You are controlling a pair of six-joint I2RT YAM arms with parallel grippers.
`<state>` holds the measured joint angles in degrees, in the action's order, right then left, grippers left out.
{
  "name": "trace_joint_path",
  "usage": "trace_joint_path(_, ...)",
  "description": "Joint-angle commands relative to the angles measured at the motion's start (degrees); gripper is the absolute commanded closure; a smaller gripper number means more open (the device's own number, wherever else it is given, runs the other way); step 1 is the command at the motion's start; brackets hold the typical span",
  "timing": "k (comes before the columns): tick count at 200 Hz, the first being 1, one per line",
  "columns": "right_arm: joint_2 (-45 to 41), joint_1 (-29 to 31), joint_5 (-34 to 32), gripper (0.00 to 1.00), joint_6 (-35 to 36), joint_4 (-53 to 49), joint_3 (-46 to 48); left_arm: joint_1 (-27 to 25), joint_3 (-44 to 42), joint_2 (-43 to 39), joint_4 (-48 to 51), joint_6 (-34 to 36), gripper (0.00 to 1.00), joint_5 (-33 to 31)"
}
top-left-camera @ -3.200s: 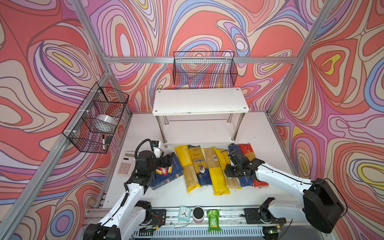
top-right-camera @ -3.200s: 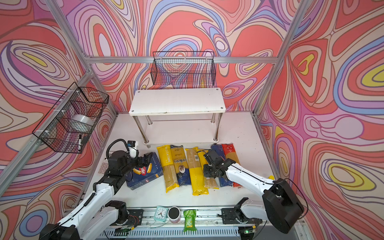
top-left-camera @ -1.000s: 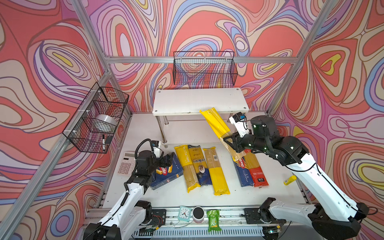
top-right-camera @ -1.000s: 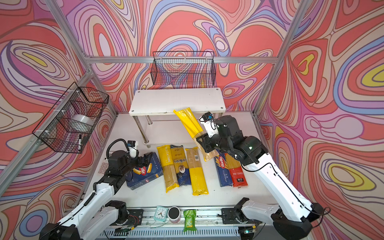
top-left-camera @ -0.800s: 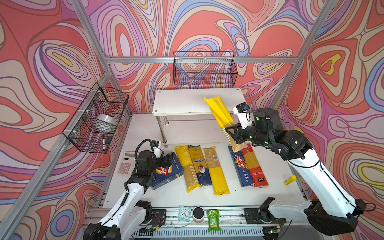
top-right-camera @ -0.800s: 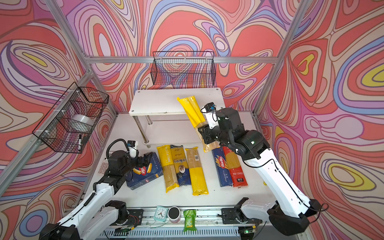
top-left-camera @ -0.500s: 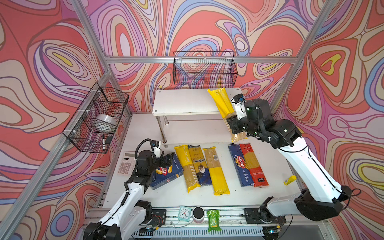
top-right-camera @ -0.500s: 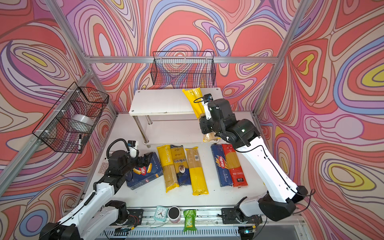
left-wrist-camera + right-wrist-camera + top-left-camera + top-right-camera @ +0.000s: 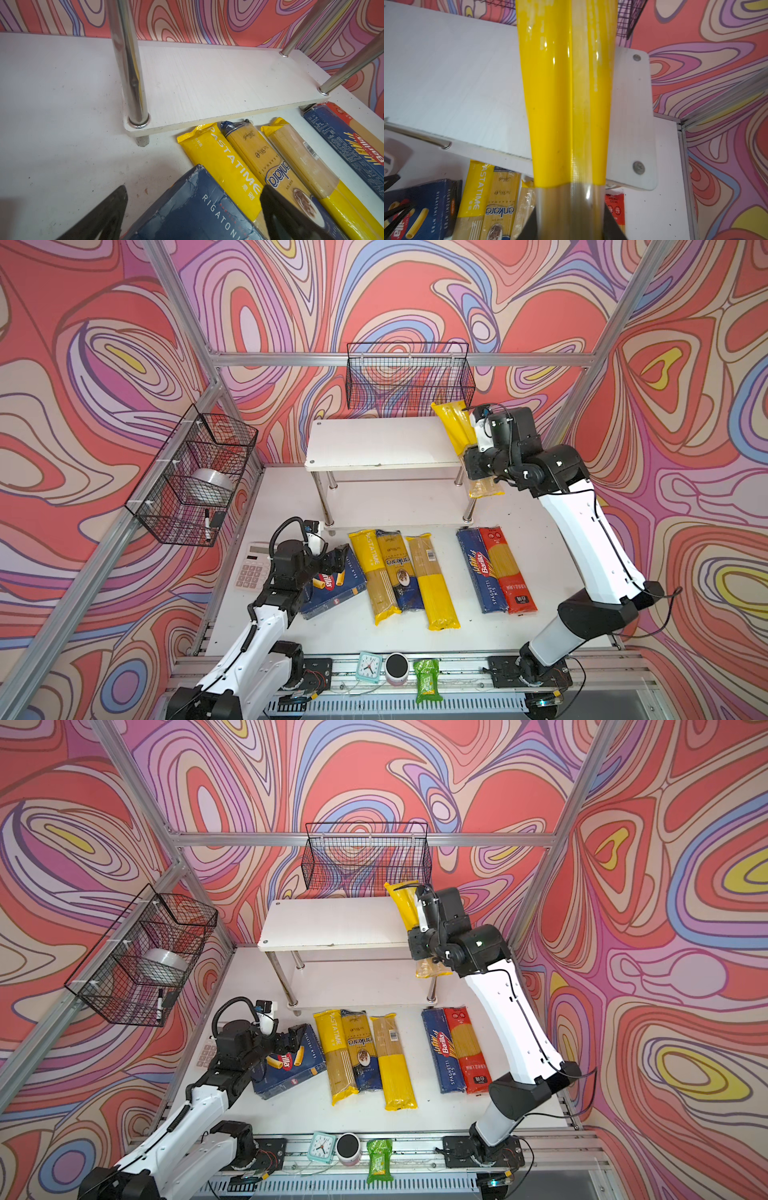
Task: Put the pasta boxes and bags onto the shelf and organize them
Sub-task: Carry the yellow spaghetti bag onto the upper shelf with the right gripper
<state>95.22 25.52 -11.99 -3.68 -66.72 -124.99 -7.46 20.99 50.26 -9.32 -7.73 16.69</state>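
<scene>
The right tool is pinching the yellow bag, upper right of the frame, over the shelf's right end; it should be laying it down flat and slowly

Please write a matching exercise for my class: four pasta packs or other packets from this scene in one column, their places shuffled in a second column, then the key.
Column one
1. yellow-and-clear spaghetti bag farthest back
2. Barilla rigatoni box
3. red spaghetti bag
4. green snack packet

Column two
A. on the front rail
B. in the right gripper, over the right end of the shelf top board
C. on the table, right beside the Barilla spaghetti box
D. on the table, leftmost of the row in both top views

Pairs: 1-B, 2-D, 3-C, 4-A
</scene>
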Motion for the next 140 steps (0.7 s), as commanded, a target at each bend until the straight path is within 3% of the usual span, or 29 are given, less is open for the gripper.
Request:
trace_joint_path(1,0.7,-1.0,1.2,1.00,0.8,3.5,-4.3,-0.1,-0.6,-1.7,-0.8,0.0,0.00,-0.2)
trace_joint_path(60,5.4,-3.0,-1.2,1.00,1.6,2.5,-9.9,-0.1,0.3,-0.1,-0.5,0.3,0.00,0.7)
trace_joint_path(140,7.8,-6.0,-2.3,1.00,2.2,3.6,-9.5,-0.1,0.6,0.5,-0.3,0.4,0.00,0.8)
